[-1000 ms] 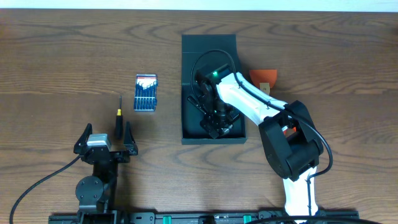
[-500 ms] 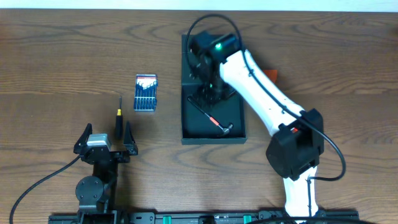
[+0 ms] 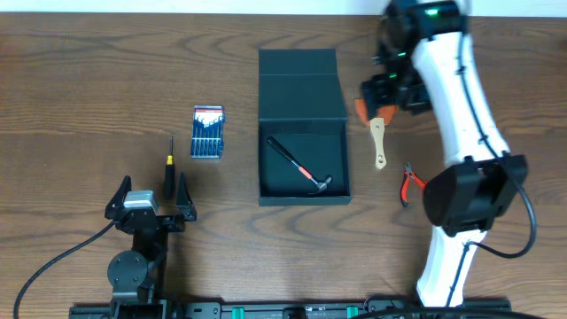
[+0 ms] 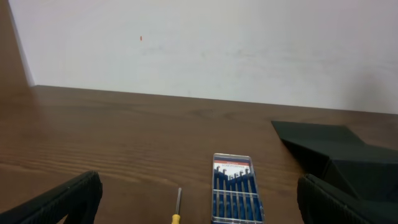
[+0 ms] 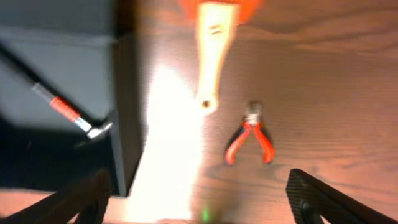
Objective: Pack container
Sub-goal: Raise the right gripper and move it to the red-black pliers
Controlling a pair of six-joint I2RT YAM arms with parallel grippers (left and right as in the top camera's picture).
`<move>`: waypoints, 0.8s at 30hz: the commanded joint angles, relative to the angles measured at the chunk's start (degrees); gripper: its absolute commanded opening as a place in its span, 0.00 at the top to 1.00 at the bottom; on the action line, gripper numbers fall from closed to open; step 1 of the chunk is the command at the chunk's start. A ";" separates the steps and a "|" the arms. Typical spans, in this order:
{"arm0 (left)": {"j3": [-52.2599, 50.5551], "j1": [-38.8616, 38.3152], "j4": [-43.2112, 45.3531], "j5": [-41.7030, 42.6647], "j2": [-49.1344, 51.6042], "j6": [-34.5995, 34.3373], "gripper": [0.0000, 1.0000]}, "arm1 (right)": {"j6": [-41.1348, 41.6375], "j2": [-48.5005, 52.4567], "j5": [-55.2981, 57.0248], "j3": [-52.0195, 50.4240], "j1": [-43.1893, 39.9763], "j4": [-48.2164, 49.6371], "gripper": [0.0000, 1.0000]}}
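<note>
The container (image 3: 301,188) is a dark box standing open mid-table, its flap lid (image 3: 299,73) folded back. A hammer (image 3: 299,166) with a red-banded handle lies inside. My right gripper (image 3: 391,91) hovers open and empty to the right of the lid, above a wooden-handled scraper (image 3: 379,142) with an orange blade. The right wrist view is blurred; it shows the scraper (image 5: 210,59), red pliers (image 5: 250,134), the hammer (image 5: 69,115) and the container wall (image 5: 124,130) ahead of the right gripper (image 5: 199,208). My left gripper (image 3: 149,200) rests open near the front left.
A blue screwdriver-set case (image 3: 208,133) lies left of the container, with a yellow-and-black screwdriver (image 3: 169,167) further left, just ahead of the left gripper. Red pliers (image 3: 408,182) lie right of the container. The left wrist view shows the case (image 4: 234,196) and screwdriver (image 4: 178,208).
My right gripper rose out of the container, leaving the hammer inside, and swung to the back right over the scraper. The left arm has not moved.
</note>
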 commanded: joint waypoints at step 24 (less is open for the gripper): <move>-0.55 -0.24 0.24 0.17 -0.35 0.50 0.01 | -1.86 -37.99 2.29 -30.97 -4.39 12.33 0.01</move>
